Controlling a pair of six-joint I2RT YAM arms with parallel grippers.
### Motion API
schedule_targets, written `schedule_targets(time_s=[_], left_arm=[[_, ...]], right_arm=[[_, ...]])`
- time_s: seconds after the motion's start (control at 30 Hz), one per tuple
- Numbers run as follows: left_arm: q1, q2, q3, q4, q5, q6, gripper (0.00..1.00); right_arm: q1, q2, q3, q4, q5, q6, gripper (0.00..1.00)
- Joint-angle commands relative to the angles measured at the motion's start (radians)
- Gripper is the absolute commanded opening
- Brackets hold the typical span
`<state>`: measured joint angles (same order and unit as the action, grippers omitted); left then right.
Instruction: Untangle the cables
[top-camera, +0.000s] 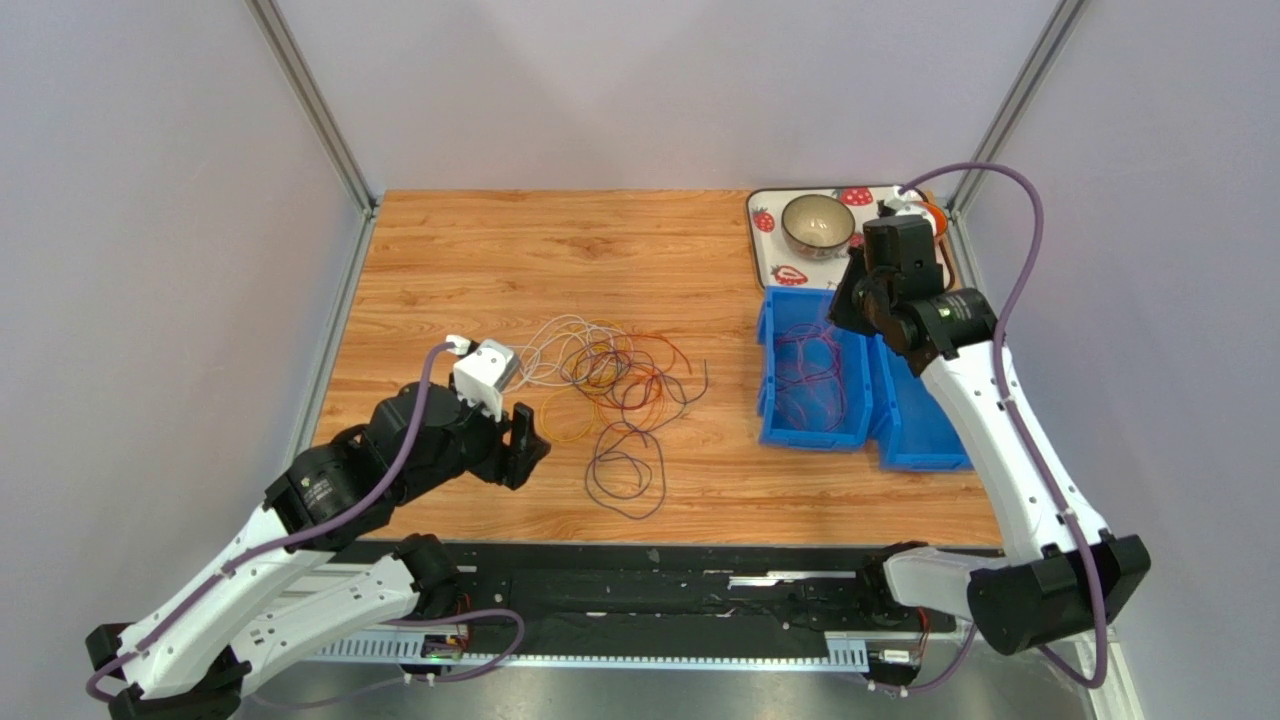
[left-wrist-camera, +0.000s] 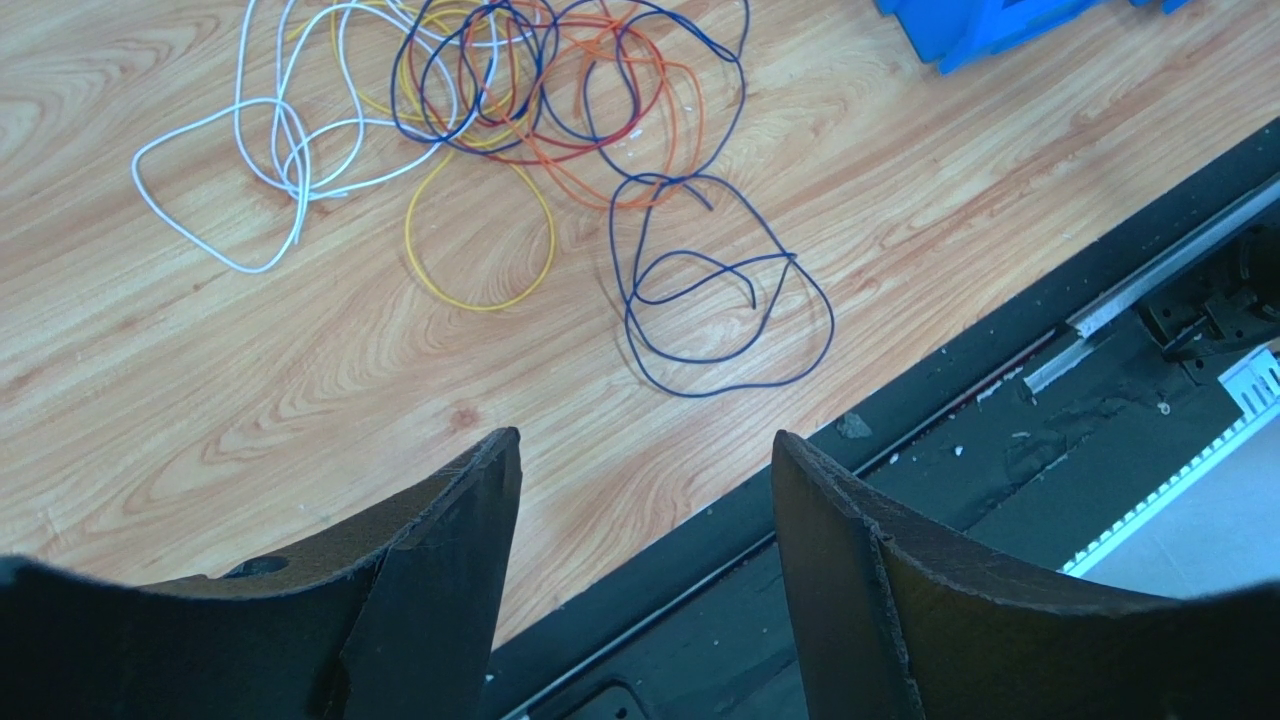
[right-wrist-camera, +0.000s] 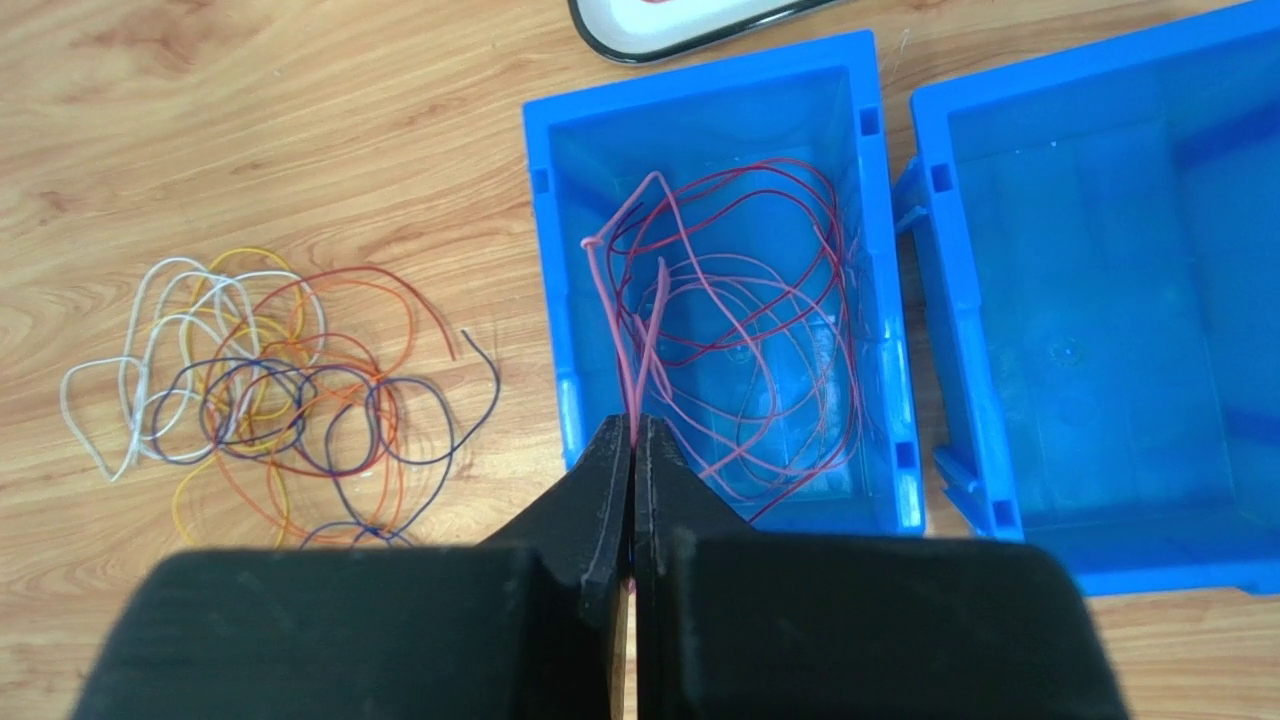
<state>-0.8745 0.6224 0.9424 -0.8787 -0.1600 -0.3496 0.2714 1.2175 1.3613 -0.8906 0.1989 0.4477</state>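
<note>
The cables (top-camera: 616, 383) are lying tangled on the worktop (top-camera: 496, 255), probably light and limp; an outer loop is offering the best hold. The right jaws are pinching a pink cable (right-wrist-camera: 736, 330) over the blue bin (right-wrist-camera: 549, 255); the left jaws are hanging wide, empty.

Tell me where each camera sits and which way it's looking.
Top external: above and behind the bases, looking down on the table; left arm and right arm show.
Left wrist: on the left arm, looking down past the open left pincer at the cable tangle.
Right wrist: on the right arm, looking down past the right pincer, shut on a pink cable over the blue bin.
All three share the cable tangle.
</note>
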Motion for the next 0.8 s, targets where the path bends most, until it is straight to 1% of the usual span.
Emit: schedule_targets(time_s=[0.0, 0.17, 0.3, 0.33, 0.37, 0.4, 0.43, 0.47, 0.5, 0.53, 0.63, 0.77], left_arm=[[0.005, 0.01, -0.007, 0.026, -0.012, -0.002, 0.7], [0.003, 0.02, -0.007, 0.026, -0.01, 0.0, 0.7], [0.003, 0.036, -0.005, 0.023, -0.016, -0.003, 0.7], [0.003, 0.037, -0.005, 0.021, -0.018, -0.003, 0.7], [0.003, 0.037, -0.007, 0.021, -0.019, -0.003, 0.7], [0.003, 0.039, -0.005, 0.021, -0.021, -0.005, 0.7], [0.003, 0.042, -0.005, 0.021, -0.022, -0.005, 0.69], [0.005, 0.045, -0.005, 0.021, -0.023, -0.005, 0.7], [0.003, 0.046, -0.005, 0.021, -0.024, -0.005, 0.7], [0.005, 0.049, -0.005, 0.02, -0.023, -0.005, 0.7], [0.003, 0.066, -0.002, 0.02, -0.026, -0.006, 0.69], [0.003, 0.102, 0.002, 0.015, -0.03, -0.009, 0.69]], right_arm=[[-0.017, 0.055, -0.036, 0.122, -0.033, 0.002, 0.0], [-0.027, 0.135, -0.064, 0.137, -0.023, 0.009, 0.0], [-0.031, 0.159, -0.056, 0.128, -0.02, -0.013, 0.0], [-0.031, 0.159, -0.05, 0.119, -0.01, -0.017, 0.08], [-0.032, 0.159, -0.042, 0.105, 0.0, -0.015, 0.19], [-0.031, 0.155, -0.03, 0.084, 0.017, -0.02, 0.43], [-0.032, 0.151, -0.025, 0.073, 0.025, -0.026, 0.51], [-0.032, 0.137, -0.021, 0.061, 0.036, -0.026, 0.56], [-0.032, 0.128, -0.016, 0.033, 0.059, -0.024, 0.66], [-0.031, 0.116, -0.01, 0.022, 0.066, -0.03, 0.69], [-0.031, 0.07, 0.002, -0.027, 0.105, -0.033, 0.7], [-0.032, -0.015, -0.017, -0.057, 0.071, -0.035, 0.69]])
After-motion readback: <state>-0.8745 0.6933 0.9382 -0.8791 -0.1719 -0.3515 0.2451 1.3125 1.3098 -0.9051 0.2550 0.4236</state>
